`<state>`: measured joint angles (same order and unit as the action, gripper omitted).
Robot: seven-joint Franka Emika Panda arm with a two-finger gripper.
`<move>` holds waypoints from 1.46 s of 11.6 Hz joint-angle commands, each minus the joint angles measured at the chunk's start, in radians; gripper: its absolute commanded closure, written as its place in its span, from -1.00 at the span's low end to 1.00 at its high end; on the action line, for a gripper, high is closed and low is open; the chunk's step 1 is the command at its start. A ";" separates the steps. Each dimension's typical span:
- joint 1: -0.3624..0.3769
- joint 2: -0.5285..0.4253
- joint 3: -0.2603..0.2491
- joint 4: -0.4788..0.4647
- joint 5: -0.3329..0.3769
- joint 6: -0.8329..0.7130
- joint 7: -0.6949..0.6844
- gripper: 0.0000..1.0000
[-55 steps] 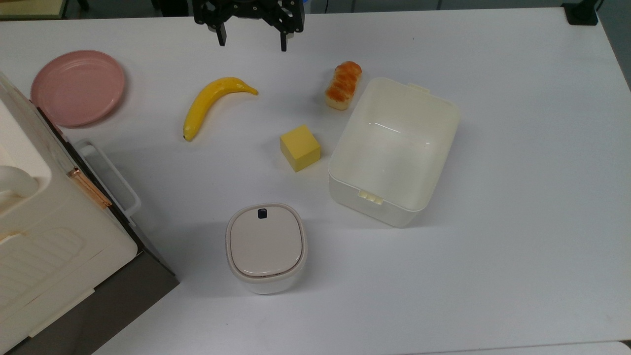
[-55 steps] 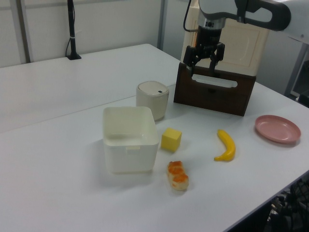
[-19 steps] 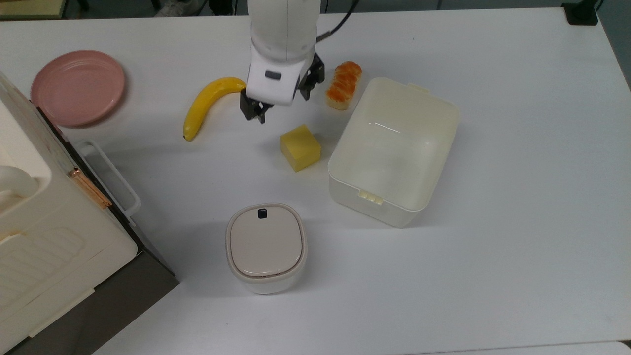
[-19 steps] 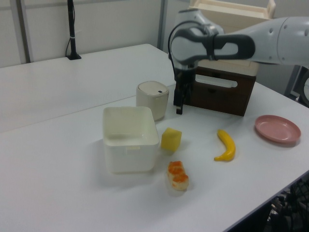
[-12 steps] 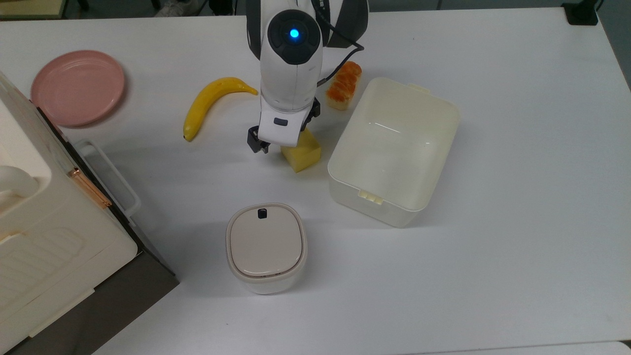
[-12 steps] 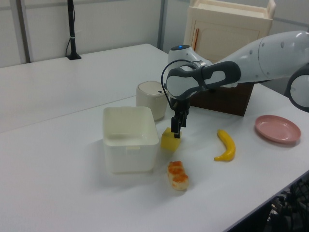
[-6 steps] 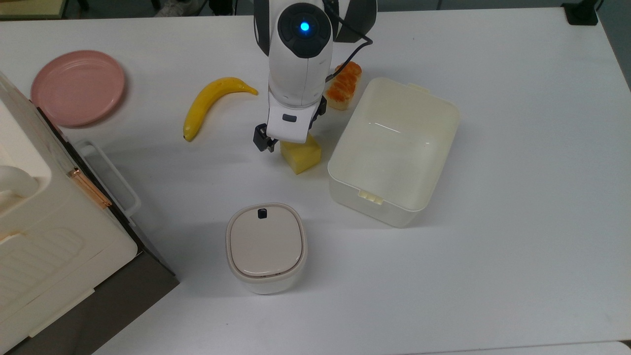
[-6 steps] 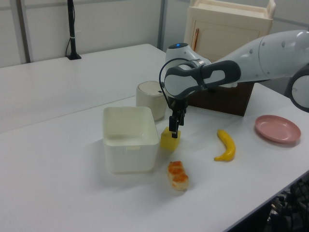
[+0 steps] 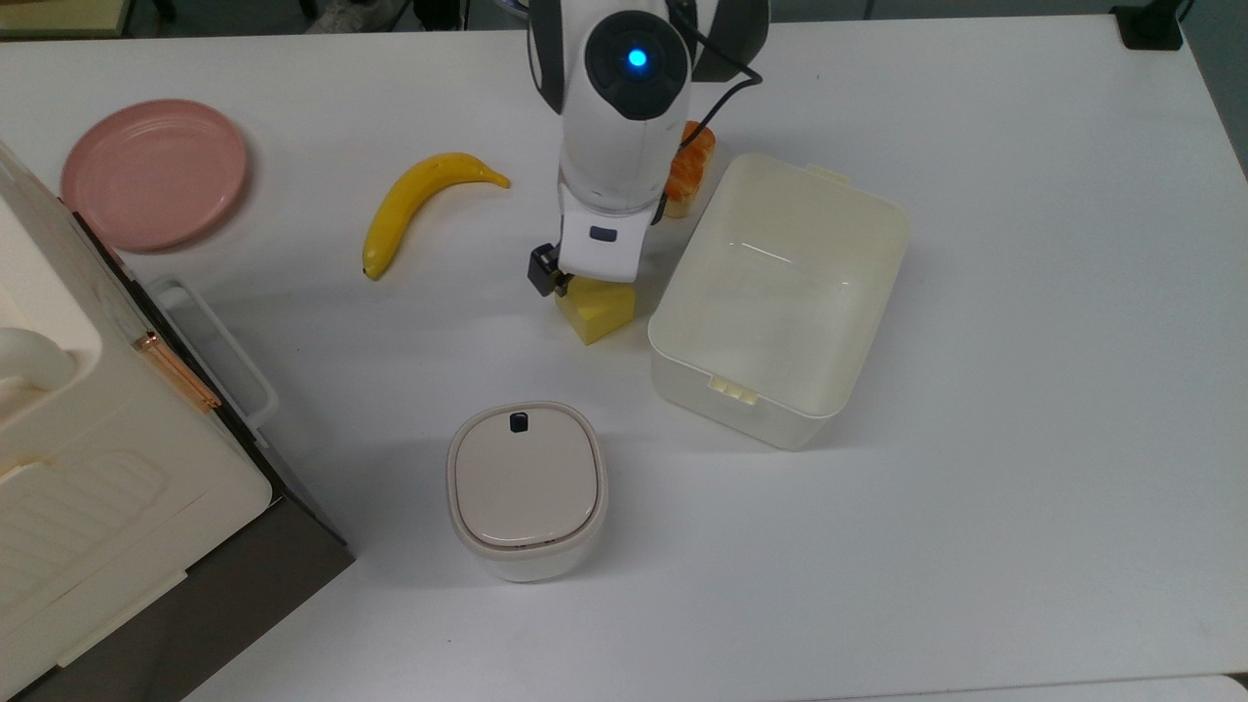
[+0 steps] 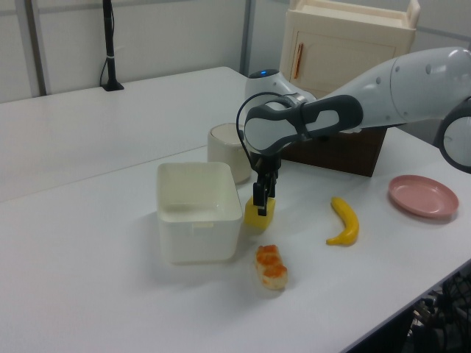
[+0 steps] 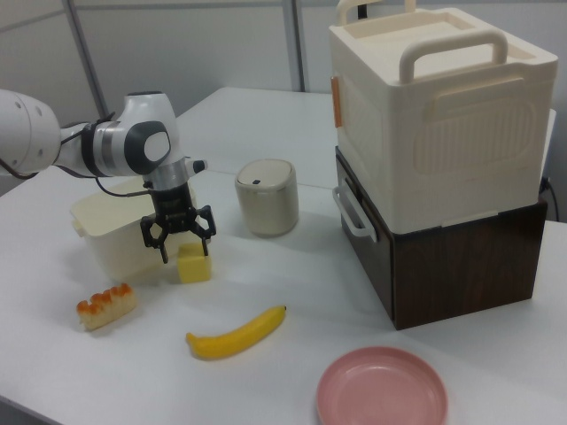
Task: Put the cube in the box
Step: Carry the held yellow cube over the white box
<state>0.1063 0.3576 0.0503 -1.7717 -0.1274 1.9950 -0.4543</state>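
The yellow cube (image 9: pixel 597 312) rests on the white table just off the top view's left side of the cream-white box (image 9: pixel 723 387), which holds nothing. My gripper (image 9: pixel 590 278) hangs straight over the cube, and the arm covers the cube's far half in the top view. In the right view the gripper (image 11: pixel 186 251) is open, with one dark finger on each side of the cube (image 11: pixel 194 266) at its upper edge. In the left view the gripper (image 10: pixel 263 202) stands low over the cube (image 10: pixel 259 216), next to the box (image 10: pixel 197 220).
A banana (image 9: pixel 419 200) lies at the top view's left of the arm. A bread roll (image 9: pixel 696 156) sits beside the box's corner. Also on the table are a pink plate (image 9: pixel 154 171), a small lidded bin (image 9: pixel 526 487) and a big cream appliance (image 9: pixel 88 458).
My gripper has shifted toward the top view's right and come down, from high above the table to straddling the cube. The cube and box have not moved.
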 commanded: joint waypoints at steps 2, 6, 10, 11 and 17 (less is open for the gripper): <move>0.012 -0.012 -0.004 -0.011 -0.020 -0.007 0.007 0.02; 0.003 -0.066 -0.010 0.004 -0.038 -0.066 -0.050 0.24; -0.027 -0.120 -0.020 0.234 0.090 -0.311 -0.136 0.21; -0.024 -0.121 -0.020 0.270 0.153 -0.311 -0.123 0.19; 0.111 -0.066 0.005 0.308 0.180 -0.174 0.233 -1.00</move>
<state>0.1795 0.2505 0.0599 -1.4766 0.0493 1.7686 -0.3120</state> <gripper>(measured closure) 0.410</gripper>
